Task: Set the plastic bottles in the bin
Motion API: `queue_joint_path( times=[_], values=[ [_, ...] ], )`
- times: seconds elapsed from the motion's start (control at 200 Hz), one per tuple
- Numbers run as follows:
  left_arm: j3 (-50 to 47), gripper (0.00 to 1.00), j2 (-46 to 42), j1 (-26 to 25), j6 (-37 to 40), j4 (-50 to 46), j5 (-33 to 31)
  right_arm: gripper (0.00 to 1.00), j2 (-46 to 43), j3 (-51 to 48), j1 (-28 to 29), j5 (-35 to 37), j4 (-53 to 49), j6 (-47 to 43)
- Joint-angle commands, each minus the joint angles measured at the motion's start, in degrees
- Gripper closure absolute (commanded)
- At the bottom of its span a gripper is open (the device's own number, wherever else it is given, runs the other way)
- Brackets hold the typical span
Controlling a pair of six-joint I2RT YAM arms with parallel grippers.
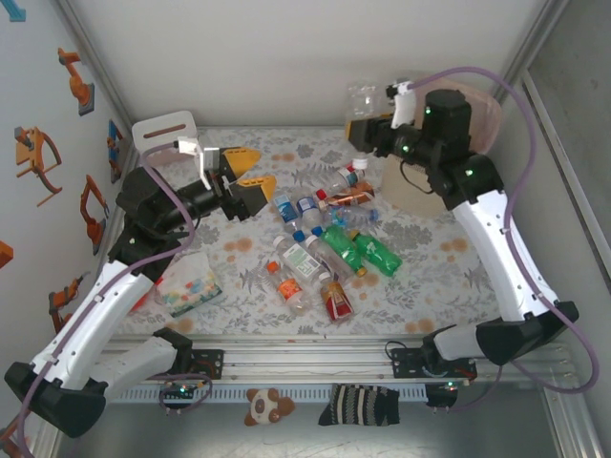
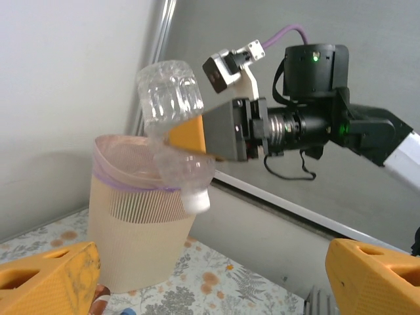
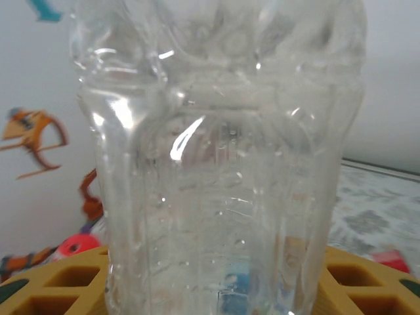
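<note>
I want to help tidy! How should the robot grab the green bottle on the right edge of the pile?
Across its round middle, from straight above. The green bottle lies flat on its side with bare table to its right, so one finger probably fits there. The other side is crowded by a second green bottle.

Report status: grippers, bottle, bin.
Right gripper shut on clear bottle, cap down, apparently short of bin. Left gripper open, empty. Other bottles piled on table.

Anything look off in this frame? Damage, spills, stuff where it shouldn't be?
No spill seen. The clear plastic bottle in the right claw hangs cap-down and looks pinched at the grip, near the tall beige bin. A small plush toy and striped sock lie in front of the metal rail.
</note>
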Motion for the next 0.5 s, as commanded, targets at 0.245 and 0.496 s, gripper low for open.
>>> queue_joint_path(
  times=[0.245,0.496],
  values=[
    [-1.16,0.12,-0.02,0.52,0.78,0.77,-0.28,0.49,9.26,13.23,-14.81,13.09,-10.69,0.71],
    [-1.60,0.12,0.00,0.58,0.86,0.43,-0.54,0.59,20.86,24.92,-21.87,15.51,-15.64,1.50]
  ],
)
